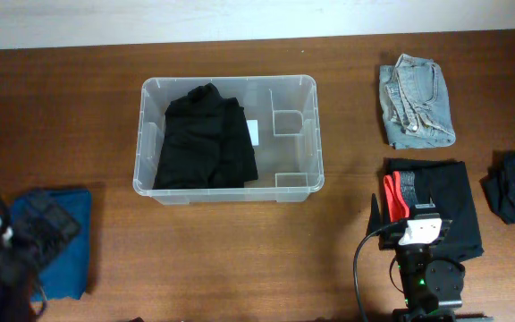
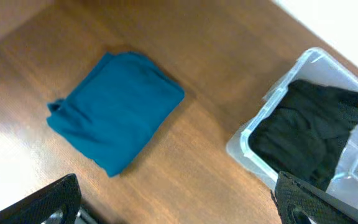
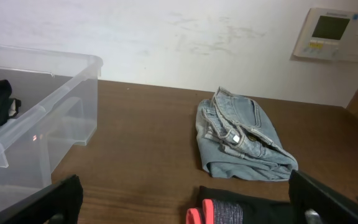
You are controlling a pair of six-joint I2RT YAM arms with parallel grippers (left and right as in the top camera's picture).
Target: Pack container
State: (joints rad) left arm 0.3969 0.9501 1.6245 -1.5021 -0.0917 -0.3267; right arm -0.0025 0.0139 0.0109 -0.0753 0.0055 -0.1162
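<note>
One brown wooden surface. One container, clear plastic, centre-left on it, holding a folded black garment. One blue cloth, well left of the container. One folded jeans, right of it. Left jaws, right jaws: wide apart, empty.

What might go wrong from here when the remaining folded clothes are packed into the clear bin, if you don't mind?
The black garment sits loosely heaped in the container; more layers may spill over the rim. The folded blue cloth may unfold if pinched by one layer. The jeans lie past the black-and-red stack, which a reach over it might drag.
</note>
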